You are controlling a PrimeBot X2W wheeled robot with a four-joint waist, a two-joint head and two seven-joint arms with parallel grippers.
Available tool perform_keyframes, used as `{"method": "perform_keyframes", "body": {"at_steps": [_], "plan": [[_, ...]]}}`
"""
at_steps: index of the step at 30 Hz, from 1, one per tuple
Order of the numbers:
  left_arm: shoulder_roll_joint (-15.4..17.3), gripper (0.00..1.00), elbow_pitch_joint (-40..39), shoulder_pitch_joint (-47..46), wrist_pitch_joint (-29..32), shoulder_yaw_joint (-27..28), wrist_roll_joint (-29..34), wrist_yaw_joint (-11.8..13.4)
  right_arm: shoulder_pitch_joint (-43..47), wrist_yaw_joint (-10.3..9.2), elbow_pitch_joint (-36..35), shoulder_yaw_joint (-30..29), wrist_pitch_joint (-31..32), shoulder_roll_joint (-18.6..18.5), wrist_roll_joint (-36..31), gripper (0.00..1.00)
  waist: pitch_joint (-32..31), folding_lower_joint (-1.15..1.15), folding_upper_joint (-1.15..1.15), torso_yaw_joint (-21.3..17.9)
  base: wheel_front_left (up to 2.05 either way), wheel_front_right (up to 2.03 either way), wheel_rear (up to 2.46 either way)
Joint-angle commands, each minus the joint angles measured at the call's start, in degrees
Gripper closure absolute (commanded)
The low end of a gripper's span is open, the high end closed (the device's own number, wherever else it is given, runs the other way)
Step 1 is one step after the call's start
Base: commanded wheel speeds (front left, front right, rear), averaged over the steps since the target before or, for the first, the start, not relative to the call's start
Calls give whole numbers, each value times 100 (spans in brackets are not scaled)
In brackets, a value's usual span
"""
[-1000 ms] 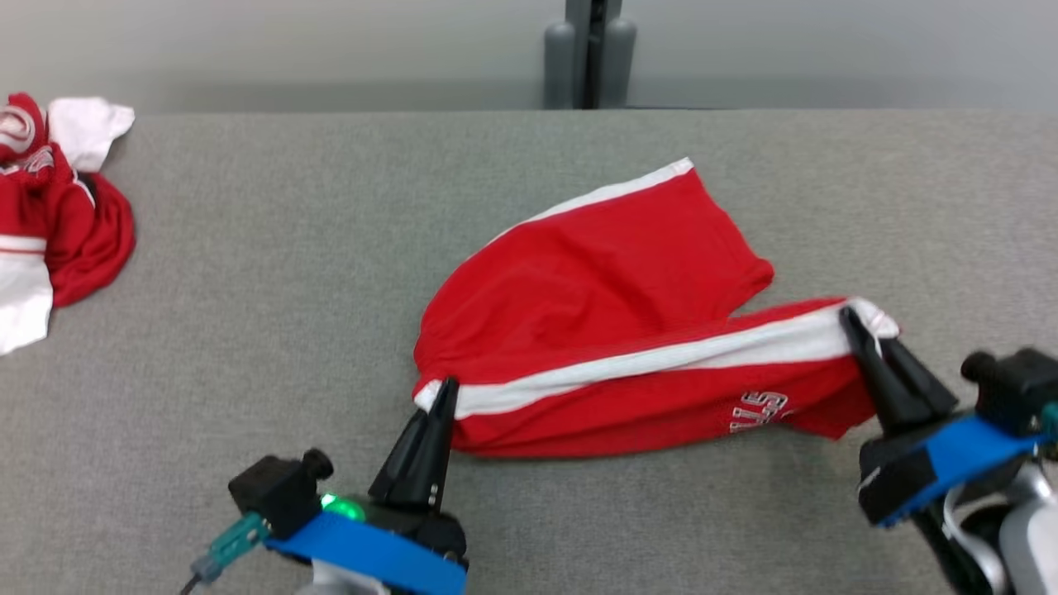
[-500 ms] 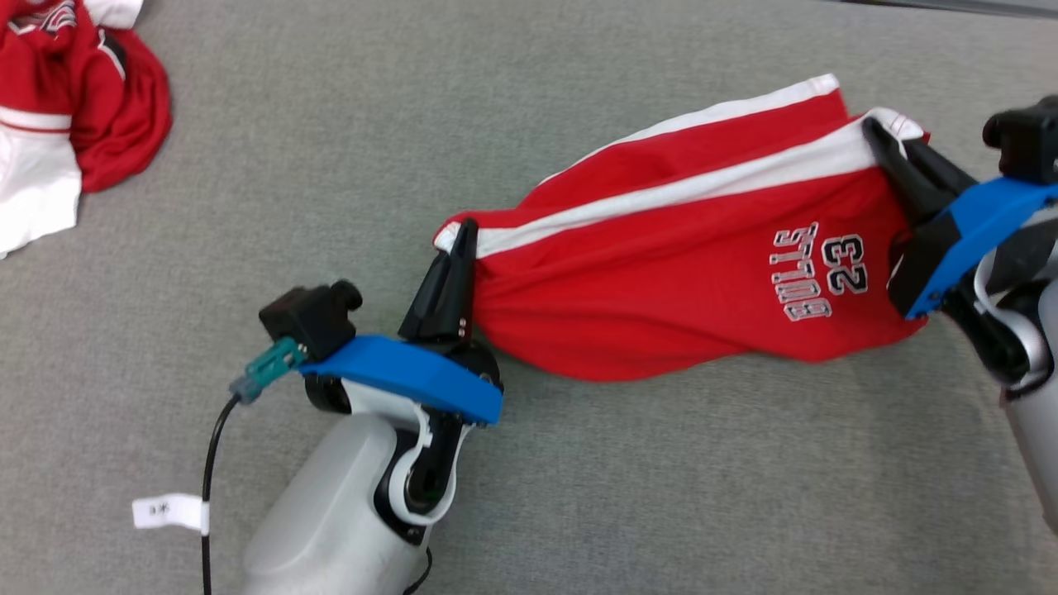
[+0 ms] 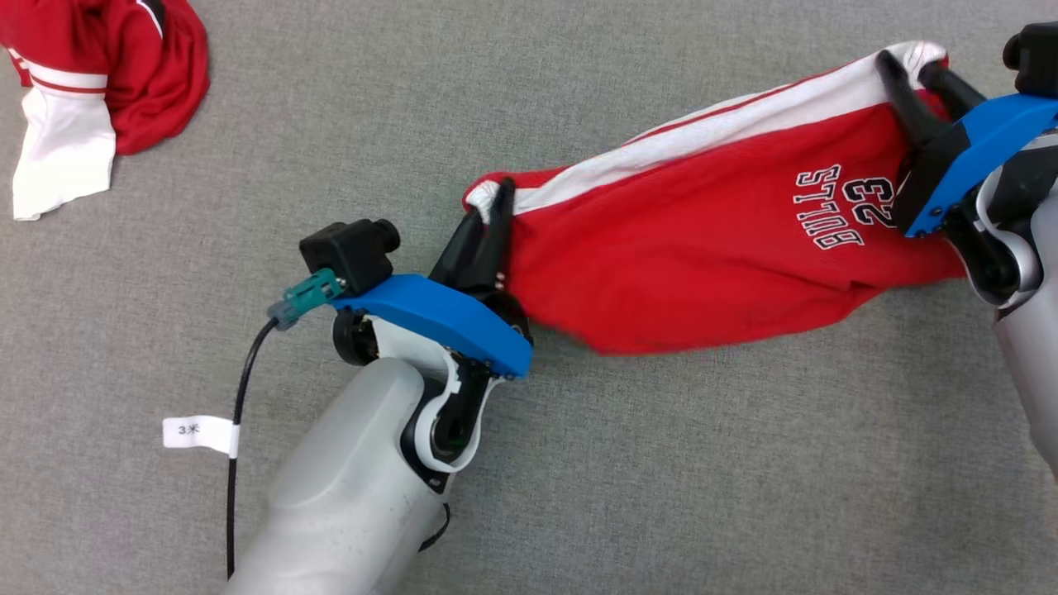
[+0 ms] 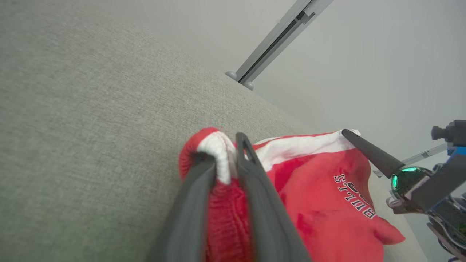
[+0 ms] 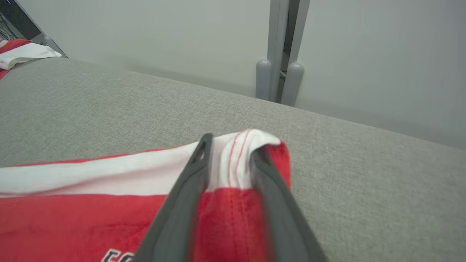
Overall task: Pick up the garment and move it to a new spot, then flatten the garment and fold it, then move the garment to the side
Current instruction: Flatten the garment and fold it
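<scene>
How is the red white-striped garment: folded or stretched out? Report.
Being folded in half: left gripper and right gripper each pinch a white-banded end, the red white-striped garment sagging between them.

A flat table (image 3: 661, 479) covered in grey woven cloth carries a crumpled heap of red and white clothes (image 3: 140, 83) at its far left, while the red garment (image 3: 702, 248) hangs low over its middle, contact unclear.
</scene>
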Motion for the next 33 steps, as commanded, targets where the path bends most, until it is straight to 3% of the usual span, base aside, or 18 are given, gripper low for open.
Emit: {"method": "perform_keyframes", "body": {"at_steps": [1, 7, 19, 26, 33], "plan": [[-10, 0, -9, -87, 23, -129, -79, 7, -166, 0, 188, 54, -186, 71, 52, 0, -19, -1, 0, -7, 0, 0, 0], [42, 0, -217, 101, 28, -356, -44, 42, -314, 0, 536, 324, -484, 36, 282, 0, -113, -1, 0, -45, 0, 0, 0], [906, 0, -990, 767, 137, -595, 388, 381, -75, 0, 739, 816, -747, -315, 647, 0, -494, -1, 0, -159, 0, 0, 0], [1452, 0, -1571, 1027, -268, -337, 970, 872, 326, 0, 898, 1085, -386, -480, 850, 0, -768, -1, 0, -208, 0, 0, 0], [1684, 0, -1931, 1365, -377, 159, 1232, 1241, 657, 0, 1113, 1174, 7, -429, 1067, 0, -785, -1, 0, -130, 0, 0, 0]]}}
